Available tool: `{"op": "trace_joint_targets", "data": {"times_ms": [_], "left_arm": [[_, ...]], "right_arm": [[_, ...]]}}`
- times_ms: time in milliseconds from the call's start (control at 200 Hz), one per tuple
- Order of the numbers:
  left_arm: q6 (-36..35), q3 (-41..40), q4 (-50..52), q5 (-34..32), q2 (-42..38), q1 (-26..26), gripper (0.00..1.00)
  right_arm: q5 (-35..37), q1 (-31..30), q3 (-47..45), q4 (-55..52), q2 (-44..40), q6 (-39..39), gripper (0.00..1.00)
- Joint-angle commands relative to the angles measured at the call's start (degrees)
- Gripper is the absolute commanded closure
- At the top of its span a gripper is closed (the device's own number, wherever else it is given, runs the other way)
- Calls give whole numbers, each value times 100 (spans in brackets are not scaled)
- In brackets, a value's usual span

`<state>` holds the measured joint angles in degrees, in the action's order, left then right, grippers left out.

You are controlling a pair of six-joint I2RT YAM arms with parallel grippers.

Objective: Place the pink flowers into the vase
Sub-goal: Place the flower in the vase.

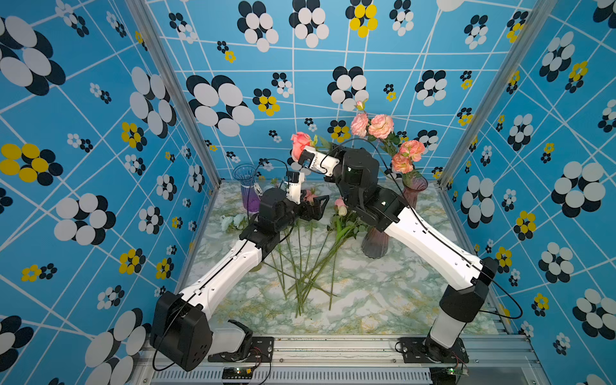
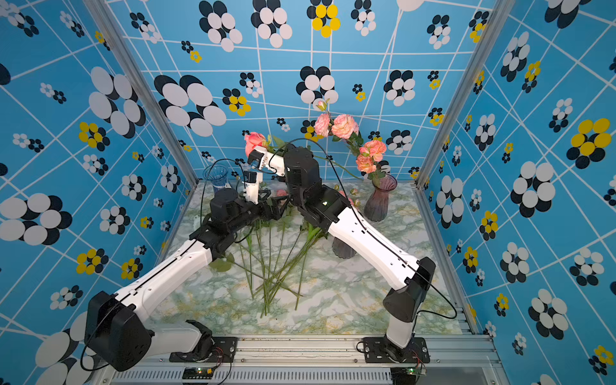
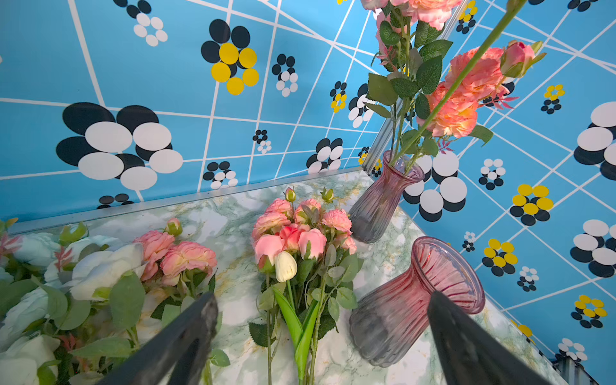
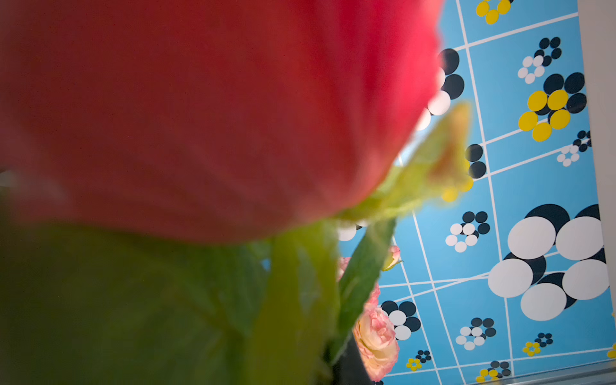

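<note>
Several pink flowers (image 1: pixel 380 126) (image 2: pixel 343 126) (image 3: pixel 466 93) stand in the ribbed purple vase (image 1: pixel 415 191) (image 2: pixel 380 200) (image 3: pixel 383 200) at the back right. My right gripper (image 1: pixel 333 150) (image 2: pixel 283 150) is raised and shut on the stem of a pink rose (image 1: pixel 300 143) (image 2: pixel 255 141) (image 4: pixel 216 110). The stem (image 3: pixel 460 76) slants down to the vase mouth. More pink flowers (image 3: pixel 300 233) (image 1: pixel 340 205) lie on the table. My left gripper (image 3: pixel 321 303) (image 1: pixel 316 205) (image 2: pixel 276 203) hovers high over them, open and holding nothing.
A second pinkish-grey vase (image 1: pixel 375 243) (image 2: pixel 343 248) (image 3: pixel 416 300) stands right of the loose stems (image 1: pixel 306 266). White flowers (image 1: pixel 233 221) (image 3: pixel 93 266) lie at the left. A blue-purple vase (image 1: pixel 248 190) (image 2: pixel 216 176) stands back left. Patterned walls close three sides.
</note>
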<state>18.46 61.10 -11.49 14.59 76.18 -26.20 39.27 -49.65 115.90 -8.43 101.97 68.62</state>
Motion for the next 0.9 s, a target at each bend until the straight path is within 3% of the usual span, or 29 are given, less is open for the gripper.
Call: {"op": "trace_joint_targets", "data": {"times_ms": [0, 895], "left_arm": [[55, -107, -214, 101, 58, 51, 1], [106, -118, -310, 229, 160, 123, 0]], "right_arm": [[210, 84, 135, -105, -81, -17, 100], [258, 810, -299, -353, -323, -659, 100]]}}
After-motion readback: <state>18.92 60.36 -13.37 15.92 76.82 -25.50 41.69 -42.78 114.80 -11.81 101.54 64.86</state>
